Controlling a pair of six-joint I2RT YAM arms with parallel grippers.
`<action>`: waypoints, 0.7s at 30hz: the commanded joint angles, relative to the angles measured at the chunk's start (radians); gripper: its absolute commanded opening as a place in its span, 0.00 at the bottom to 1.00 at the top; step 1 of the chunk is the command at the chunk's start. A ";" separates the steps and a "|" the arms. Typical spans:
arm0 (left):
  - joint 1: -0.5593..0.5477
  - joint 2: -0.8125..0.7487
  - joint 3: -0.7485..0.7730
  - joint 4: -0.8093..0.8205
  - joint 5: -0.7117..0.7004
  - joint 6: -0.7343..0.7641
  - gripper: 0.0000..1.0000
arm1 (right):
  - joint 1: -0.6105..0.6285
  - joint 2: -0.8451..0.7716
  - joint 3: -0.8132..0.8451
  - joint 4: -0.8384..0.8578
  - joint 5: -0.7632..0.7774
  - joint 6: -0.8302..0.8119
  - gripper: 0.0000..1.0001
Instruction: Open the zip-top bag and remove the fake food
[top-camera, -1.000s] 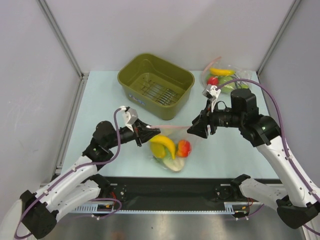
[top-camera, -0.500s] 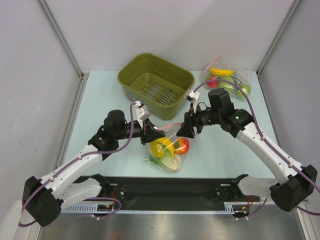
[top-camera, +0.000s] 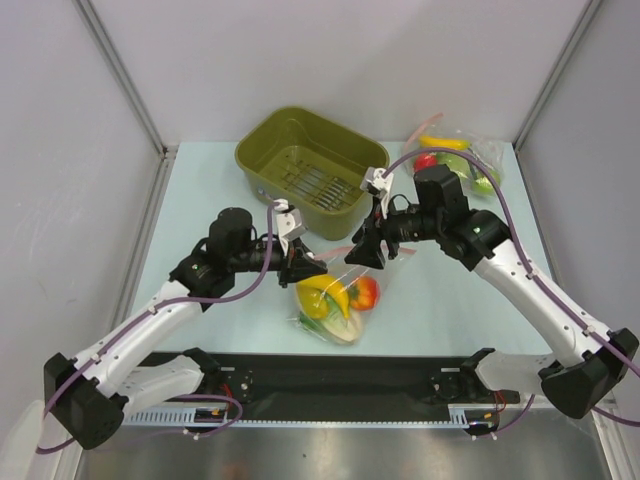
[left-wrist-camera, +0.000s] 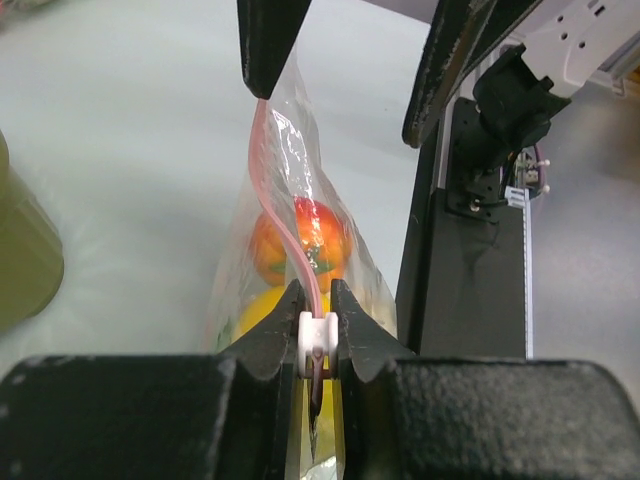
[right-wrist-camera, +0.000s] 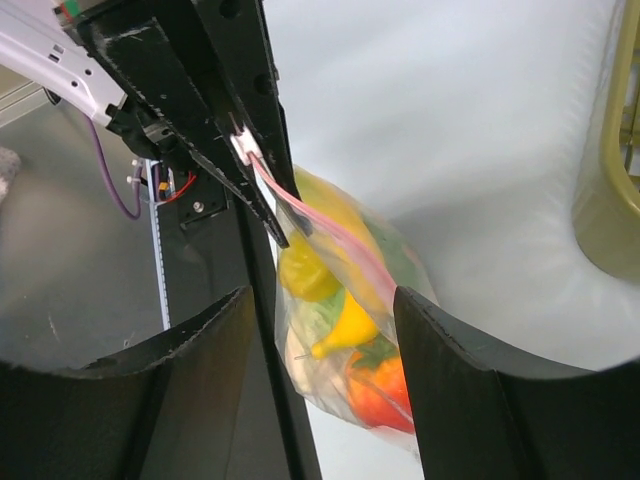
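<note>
While the left gripper (top-camera: 312, 268) clamps its fingers tight on the white slider (left-wrist-camera: 317, 338) at one end of the pink zip strip (right-wrist-camera: 320, 225), the zip-top bag (top-camera: 338, 285) hangs below it, mid-table and just near of the olive bin (top-camera: 320, 215). From the slider the strip runs right toward the right gripper (top-camera: 358, 257), and in the left wrist view it sags in a loose curve. The right fingers (right-wrist-camera: 470, 400) are spread. Both wrist views show a wide gap, with the strip's right end up at one fingertip and the other finger well clear of it. I cannot tell whether that end touches the fingertip or sits just beside it. The strip reads as a single pink band, and I cannot tell if the mouth is parted anywhere. The fake food (right-wrist-camera: 340, 330) is all inside the bag, bunched low: yellow banana (top-camera: 322, 286), red round fruit (top-camera: 366, 292) to its right, pale cabbage (top-camera: 345, 328) on the near side. I cannot tell whether the bag's bottom rests on the table (top-camera: 200, 190) or hangs free. The two grippers sit close together above the bag, tips facing each other. A second clear bag (top-camera: 455, 160) with green fruits lies at the far right corner — well apart from all this.
</note>
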 joint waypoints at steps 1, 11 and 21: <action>-0.009 0.002 0.057 -0.067 0.042 0.076 0.00 | 0.005 0.021 0.020 0.002 -0.019 -0.032 0.64; -0.009 0.045 0.121 -0.170 0.098 0.128 0.00 | 0.013 0.058 -0.043 0.102 -0.039 -0.035 0.63; -0.010 0.050 0.132 -0.171 0.140 0.133 0.00 | 0.042 0.101 -0.051 0.137 -0.084 -0.043 0.62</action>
